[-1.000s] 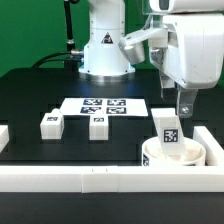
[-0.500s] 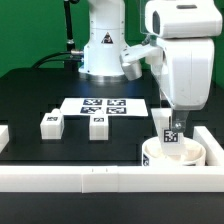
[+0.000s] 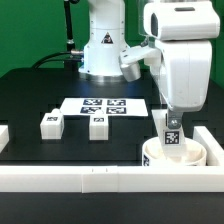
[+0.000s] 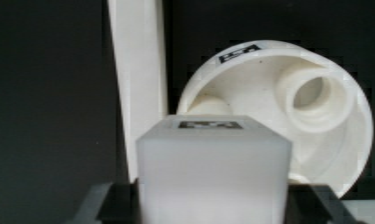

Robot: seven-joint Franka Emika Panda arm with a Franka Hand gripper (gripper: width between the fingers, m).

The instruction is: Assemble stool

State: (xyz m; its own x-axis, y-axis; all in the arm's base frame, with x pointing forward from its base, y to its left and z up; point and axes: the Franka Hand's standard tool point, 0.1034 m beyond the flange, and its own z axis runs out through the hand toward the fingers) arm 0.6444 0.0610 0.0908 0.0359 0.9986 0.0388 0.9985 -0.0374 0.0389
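Gripper (image 3: 172, 121) at lower right of the exterior view, pointing straight down; jaws closed onto the upright leg (image 3: 171, 140), gripping its upper part; wrist view shows dark fingers (image 4: 116, 206) flush against both sides of that white block, no gap visible; tag on the leg's face toward the exterior camera, another tag on another side face; leg stands at the round seat (image 3: 199, 153), overlapping it in both views; can't tell if it sits in a hole or just rests there; seat in lower right corner of the black table (image 3: 35, 95), just behind the border rail (image 3: 100, 181); second leg (image 3: 52, 123) and third leg (image 3: 98, 126) loose at centre left, apart from each other; marker board (image 3: 105, 105) flat behind them, mid frame.
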